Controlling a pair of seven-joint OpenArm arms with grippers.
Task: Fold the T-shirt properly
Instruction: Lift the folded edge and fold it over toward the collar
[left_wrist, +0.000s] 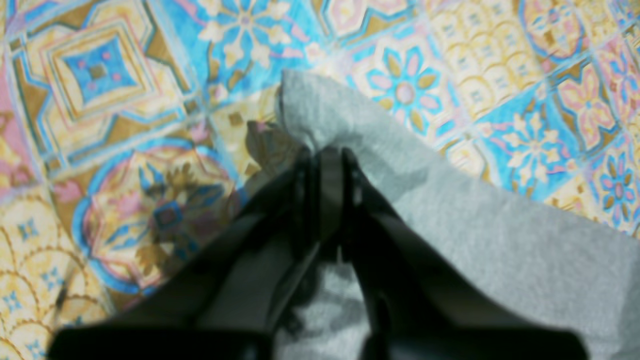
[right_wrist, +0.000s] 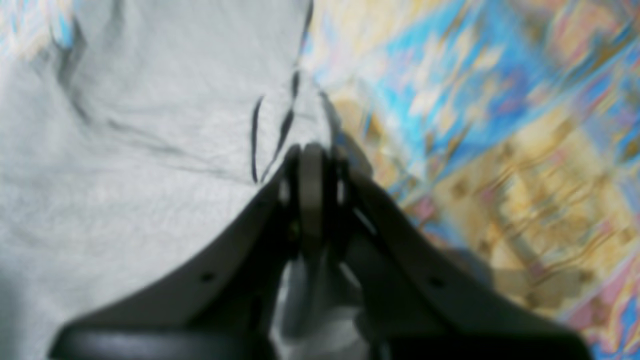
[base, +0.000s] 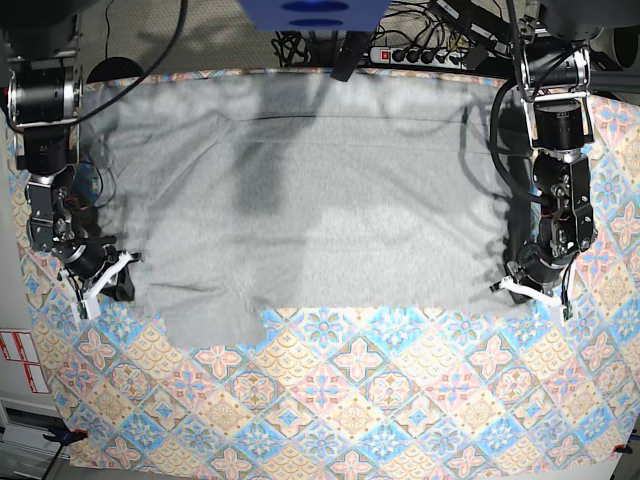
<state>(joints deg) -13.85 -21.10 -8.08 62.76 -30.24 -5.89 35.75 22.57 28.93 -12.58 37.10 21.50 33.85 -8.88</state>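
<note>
Right gripper (base: 112, 277): at the base view's left, jaws pinching shut on the T-shirt's (base: 320, 200) edge, cloth bunching between them in the wrist view.
T-shirt: lying spread, plain grey side up, across the far half of the patterned tablecloth (base: 380, 400), one sleeve hanging toward the near side.
Left gripper (base: 530, 292): at the base view's right, jaws clamping closed on the shirt's opposite corner.

Patterned tablecloth (base: 400, 400) under spread grey T-shirt (base: 320, 210)
</note>
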